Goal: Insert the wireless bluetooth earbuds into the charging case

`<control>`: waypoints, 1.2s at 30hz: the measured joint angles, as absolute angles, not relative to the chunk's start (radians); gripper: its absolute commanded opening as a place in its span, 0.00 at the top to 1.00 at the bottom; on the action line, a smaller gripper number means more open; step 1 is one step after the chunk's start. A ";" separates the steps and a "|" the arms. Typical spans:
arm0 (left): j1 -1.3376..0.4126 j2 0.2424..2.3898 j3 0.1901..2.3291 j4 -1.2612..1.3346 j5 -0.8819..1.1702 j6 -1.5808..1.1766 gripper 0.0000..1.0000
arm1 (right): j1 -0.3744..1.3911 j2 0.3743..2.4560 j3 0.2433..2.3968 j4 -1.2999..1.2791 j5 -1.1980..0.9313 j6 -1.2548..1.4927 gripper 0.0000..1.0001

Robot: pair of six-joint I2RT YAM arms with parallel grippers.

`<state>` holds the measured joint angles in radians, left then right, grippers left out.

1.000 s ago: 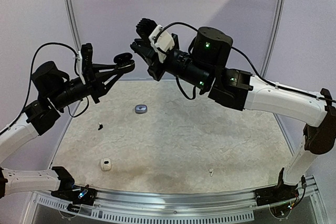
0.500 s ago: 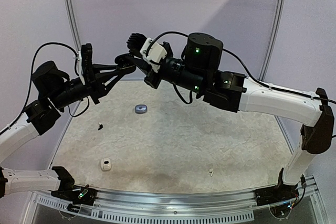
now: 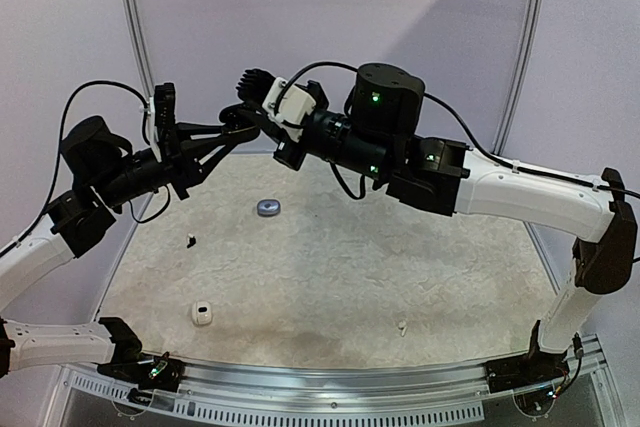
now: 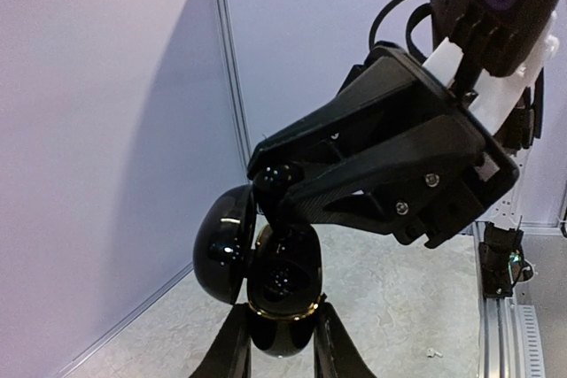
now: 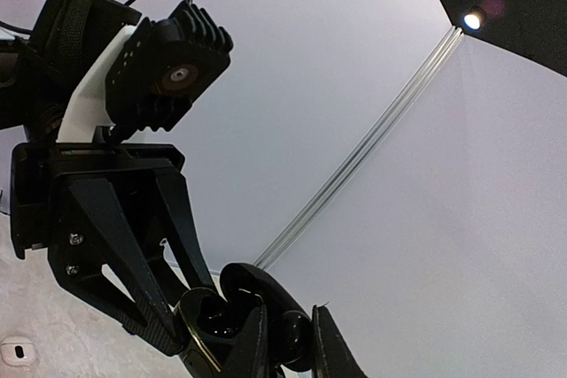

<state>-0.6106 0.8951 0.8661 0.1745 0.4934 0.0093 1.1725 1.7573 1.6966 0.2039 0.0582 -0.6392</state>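
My left gripper (image 4: pixel 282 316) is clamped on one glossy black pebble-shaped charging case (image 4: pixel 283 285), a finger pressed to either side of its lower shell, holding it high above the pale speckled table (image 3: pixel 350 267). The case's hinged lid (image 4: pixel 226 250) is swung open to one side, and the gold-rimmed hollow inside faces up.

My right gripper (image 5: pixel 291 332) meets it in the air. Its two fingers are closed on one tiny black earbud (image 4: pixel 276 188), which hangs right at the mouth of the open case, at or just above the rim. I cannot tell whether it touches the hollow.

Besides the bud I hold, I count two loose buds on the table. One is a black speck (image 3: pixel 190 241) towards the left side. The other is a white speck (image 3: pixel 402 327) near the front edge on the right. They lie well apart from each other.

Two further cases lie on the table, which makes three with the one in my grip. One is a silvery-grey oval case (image 3: pixel 267 207) towards the back, roughly below the two grippers. The other is a small white rounded case (image 3: pixel 202 314) with a dark spot on it, near the front left. Both look closed, though they are too small for me to be sure.
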 measured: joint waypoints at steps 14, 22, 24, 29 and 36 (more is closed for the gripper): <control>-0.611 0.895 0.866 0.174 0.498 -0.017 1.00 | 1.177 1.753 1.659 0.260 0.078 -0.690 1.00; -0.611 0.895 0.866 0.181 0.503 -0.021 1.00 | 1.177 1.746 1.647 0.271 0.076 -0.694 1.00; -0.611 0.895 0.866 0.182 0.503 -0.023 1.00 | 1.177 1.746 1.647 0.271 0.076 -0.694 0.93; -0.611 0.895 0.866 0.182 0.505 -0.029 1.00 | 1.177 1.746 1.647 0.270 0.076 -0.692 0.82; -0.611 0.895 0.866 0.181 0.512 -0.030 1.00 | 1.177 1.746 1.647 0.262 0.077 -0.683 0.76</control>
<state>-0.6106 0.8948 0.8658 0.1814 0.5117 -0.0303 1.1770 1.7458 1.6474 0.2623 0.0769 -0.6830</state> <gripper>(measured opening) 0.214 0.216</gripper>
